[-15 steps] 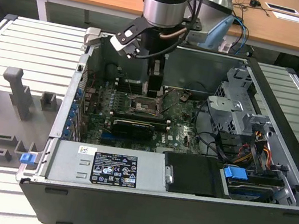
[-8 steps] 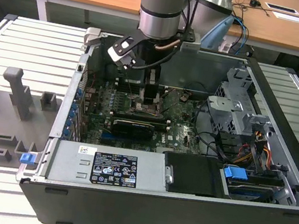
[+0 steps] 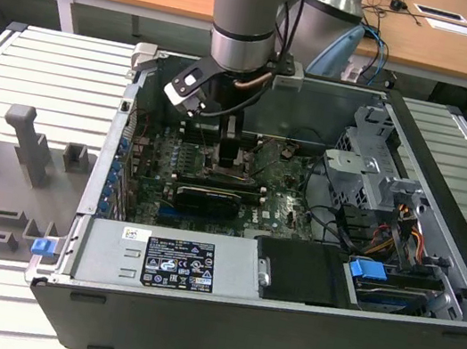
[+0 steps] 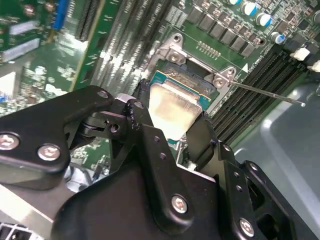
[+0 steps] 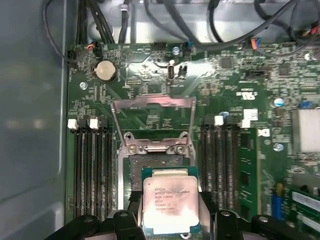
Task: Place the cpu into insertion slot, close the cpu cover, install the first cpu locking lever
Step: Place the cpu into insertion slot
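Item 1: the pincer [image 3: 231, 147] is down inside the open computer case [image 3: 435, 264], which lies on a slatted surface [image 3: 51, 79].

Item 2: in both wrist views its black fingers [image 5: 123, 221] are clamped on opposite edges of the chip [image 5: 170, 205], metal top facing up (print on it not read).

Item 3: the chip [image 4: 172, 107] sits over the socket [image 5: 155, 165] on the green motherboard [image 5: 150, 75], covering only part of it. Whether it touches the socket cannot be told.

Item 4: the cover [image 5: 152, 103] is swung back off the socket, its central opening showing the board behind.

Item 5: a thin lever [image 4: 265, 92] stands free beside the socket.
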Controlling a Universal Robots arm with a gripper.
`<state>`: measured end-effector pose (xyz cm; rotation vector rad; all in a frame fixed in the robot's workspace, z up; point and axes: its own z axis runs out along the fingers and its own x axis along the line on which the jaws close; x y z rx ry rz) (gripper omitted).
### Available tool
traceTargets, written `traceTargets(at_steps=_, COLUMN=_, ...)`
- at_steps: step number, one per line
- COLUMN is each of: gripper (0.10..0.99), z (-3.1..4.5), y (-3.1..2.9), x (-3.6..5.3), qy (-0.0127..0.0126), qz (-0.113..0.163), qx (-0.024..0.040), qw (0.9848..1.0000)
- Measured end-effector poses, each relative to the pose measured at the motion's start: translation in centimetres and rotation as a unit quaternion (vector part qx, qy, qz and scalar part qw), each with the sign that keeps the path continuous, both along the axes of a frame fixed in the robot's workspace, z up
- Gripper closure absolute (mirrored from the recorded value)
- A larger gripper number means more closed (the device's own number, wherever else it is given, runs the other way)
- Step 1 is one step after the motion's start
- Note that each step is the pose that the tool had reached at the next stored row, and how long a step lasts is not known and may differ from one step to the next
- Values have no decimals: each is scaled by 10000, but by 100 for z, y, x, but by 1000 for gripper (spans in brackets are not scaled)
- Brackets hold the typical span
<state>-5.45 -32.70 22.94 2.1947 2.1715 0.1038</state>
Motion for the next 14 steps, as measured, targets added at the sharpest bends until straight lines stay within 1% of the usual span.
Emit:
traceTargets(at_steps=2, gripper=553, z=-38, y=15, x=0, qy=0, qz=0, qx=0, qw=10000)
traceTargets(at_steps=3, gripper=553, z=-70, y=15, x=0, qy=0, qz=1, qx=0, qw=10000)
traceTargets(at_steps=6, gripper=553, z=-134, y=18, x=1, qy=3, qz=0, qx=0, qw=10000)
traceTargets(at_steps=11, gripper=553, z=-185, y=21, x=19, qy=8, qz=-72, qx=-1, qw=10000)
traceTargets(at_steps=14, gripper=553, z=-212, y=51, x=19, qy=11, qz=-73, qx=0, qw=10000)
